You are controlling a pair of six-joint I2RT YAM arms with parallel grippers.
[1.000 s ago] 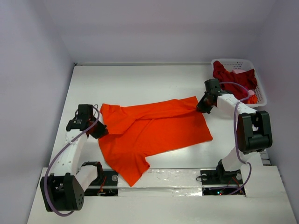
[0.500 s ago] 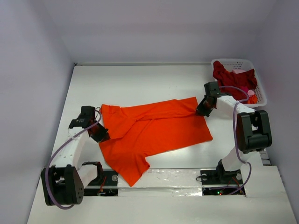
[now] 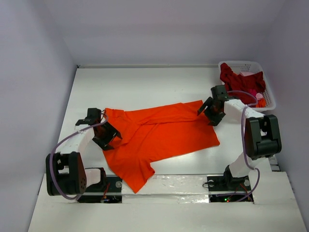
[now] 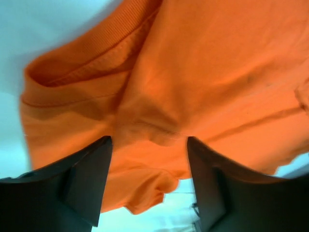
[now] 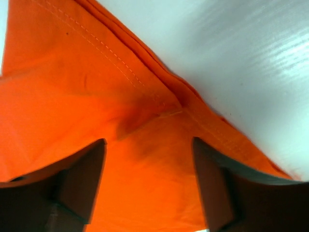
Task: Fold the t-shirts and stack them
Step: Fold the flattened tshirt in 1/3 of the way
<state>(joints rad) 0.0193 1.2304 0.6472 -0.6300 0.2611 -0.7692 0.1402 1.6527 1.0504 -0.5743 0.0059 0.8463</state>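
Note:
The orange t-shirt lies spread on the white table, partly folded, with one sleeve trailing toward the near edge. My left gripper stands open at the shirt's left edge by the collar. Cloth lies loose under the jaws with nothing pinched between them. My right gripper is open over the shirt's far right corner, and its fingers straddle the hemmed corner without gripping it. The crimson t-shirt sits bunched in the basket.
A white lattice basket stands at the back right corner, with something pink and orange at its near end. White walls close in the table on the left, the back and the right. Both arm bases sit at the near edge.
Both grippers have opened and let go of the orange shirt, which now rests flat. The left gripper shifted slightly right and toward the near edge.

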